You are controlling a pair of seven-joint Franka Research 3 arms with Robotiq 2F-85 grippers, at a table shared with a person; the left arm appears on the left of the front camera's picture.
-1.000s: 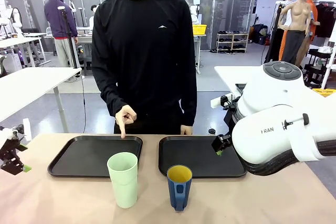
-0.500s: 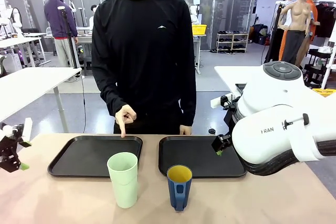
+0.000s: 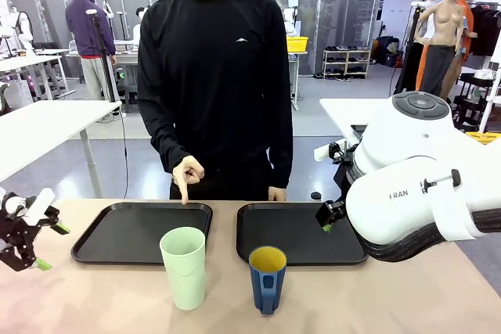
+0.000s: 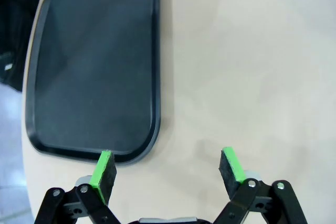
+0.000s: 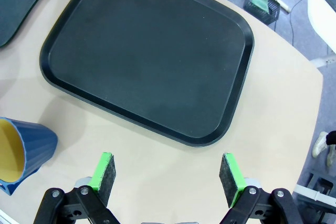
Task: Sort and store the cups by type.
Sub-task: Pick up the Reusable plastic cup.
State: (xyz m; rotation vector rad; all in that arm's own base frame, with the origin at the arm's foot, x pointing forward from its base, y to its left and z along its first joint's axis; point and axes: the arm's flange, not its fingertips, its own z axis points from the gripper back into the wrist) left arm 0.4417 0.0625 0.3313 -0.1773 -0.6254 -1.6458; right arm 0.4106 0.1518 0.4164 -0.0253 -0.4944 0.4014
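Note:
A tall mint-green cup [image 3: 183,267] stands on the table in front of the left black tray [image 3: 94,249]. A shorter dark blue cup [image 3: 267,279] with a yellow inside and a handle stands beside it, in front of the right tray [image 3: 344,252]. My left gripper [image 3: 50,246] hovers open at the table's left edge, well left of the mint cup. Its wrist view has the open gripper [image 4: 168,167] over bare table beside the left tray [image 4: 94,66]. My right gripper [image 5: 168,174] is open above the table, near the right tray [image 5: 147,56], with the blue cup [image 5: 21,150] off to one side.
A person in a black top stands at the far side, one hand [image 3: 186,176] pointing a finger down at the left tray's far edge, the other hand [image 3: 275,193] resting at the table edge. My bulky right arm [image 3: 415,185] fills the right side. Both trays hold nothing.
My left gripper has shifted slightly right and turned at the table's left edge. The cups, the person's hand and my right arm have stayed put.

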